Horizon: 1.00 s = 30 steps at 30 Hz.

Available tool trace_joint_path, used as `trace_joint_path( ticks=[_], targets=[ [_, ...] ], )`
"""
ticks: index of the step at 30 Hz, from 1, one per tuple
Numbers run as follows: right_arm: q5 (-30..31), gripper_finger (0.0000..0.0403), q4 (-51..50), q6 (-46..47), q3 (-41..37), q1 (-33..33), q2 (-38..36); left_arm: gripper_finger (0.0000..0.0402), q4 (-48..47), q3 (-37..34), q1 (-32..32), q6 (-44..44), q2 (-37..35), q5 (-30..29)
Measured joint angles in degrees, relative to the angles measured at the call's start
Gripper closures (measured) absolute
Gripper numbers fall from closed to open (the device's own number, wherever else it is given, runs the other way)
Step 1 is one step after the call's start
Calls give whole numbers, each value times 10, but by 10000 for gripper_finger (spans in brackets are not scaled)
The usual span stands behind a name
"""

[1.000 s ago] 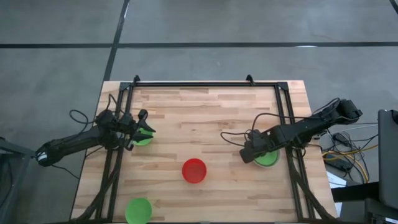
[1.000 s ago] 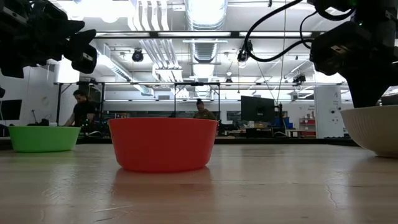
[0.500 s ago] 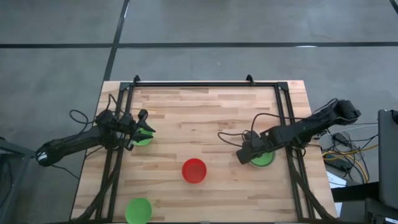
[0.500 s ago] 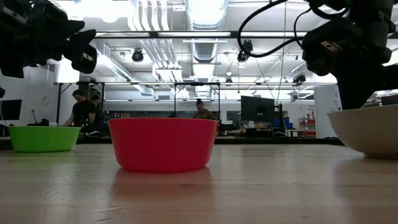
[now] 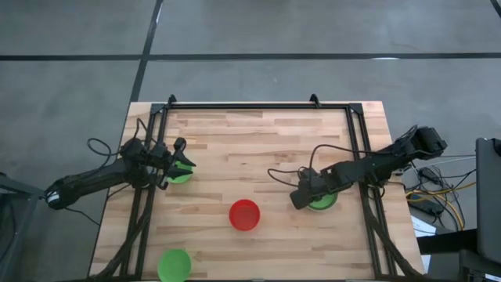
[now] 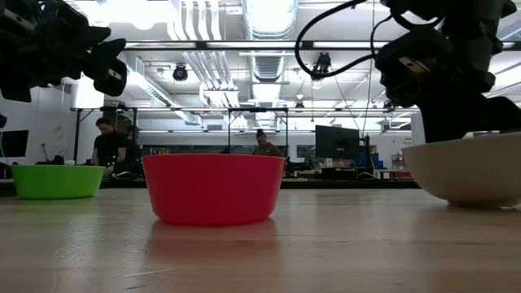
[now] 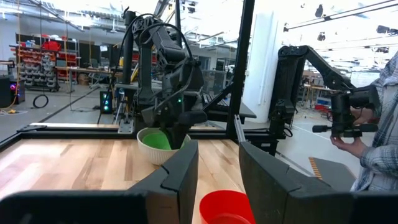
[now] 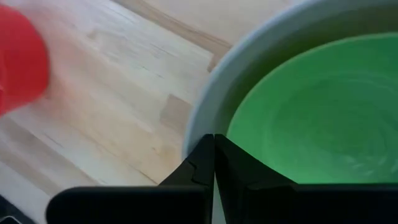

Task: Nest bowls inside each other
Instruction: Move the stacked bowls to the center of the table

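A pale grey-white bowl [image 5: 313, 205] with a green bowl [image 8: 311, 112] nested inside it stands right of the table's middle. My right gripper [image 5: 298, 197] is shut on the side of it that faces the red bowl [image 5: 244, 215]. The red bowl stands alone near the middle. At the left, my left gripper [image 5: 188, 163] hangs open above a second green bowl [image 5: 178, 177], touching nothing. A third green bowl [image 5: 174, 265] sits at the near left corner. In the low view the pale bowl [image 6: 472, 171] is at the right, with the right arm above it. My right gripper holds the pale bowl by its rim [image 8: 198, 134], on the side toward the red bowl. The wall is pinched between the two fingers, one outside and one inside over the green bowl. The fingers slant down from above. The bowl's base appears to rest on the table.
Black frame rails [image 5: 362, 157] run along the table's left, right and far sides. Cables [image 5: 290, 168] trail from the right arm over the wood. People are in the room beyond the table, one holding a device [image 7: 373, 124]. Bare wood lies between the red bowl and the pale bowl.
My right gripper has moved toward the table's left, toward the red bowl, tipping a little steeper. Staying shut, it has drawn the pale bowl with the green one inside along the table. The other bowls have kept their places.
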Motion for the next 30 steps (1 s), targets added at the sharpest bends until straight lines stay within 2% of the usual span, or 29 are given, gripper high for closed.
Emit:
trace_joint_path(
  ticks=[12,24,30],
  targets=[
    [4,394,36,-65,36,-29,40,280,0,0,0,0,0,0],
    [-15,394,36,-160,123,-60,129,280,0,0,0,0,1,0],
    [-22,394,31,-191,153,-75,142,280,0,0,-1,0,1,0]
  ],
)
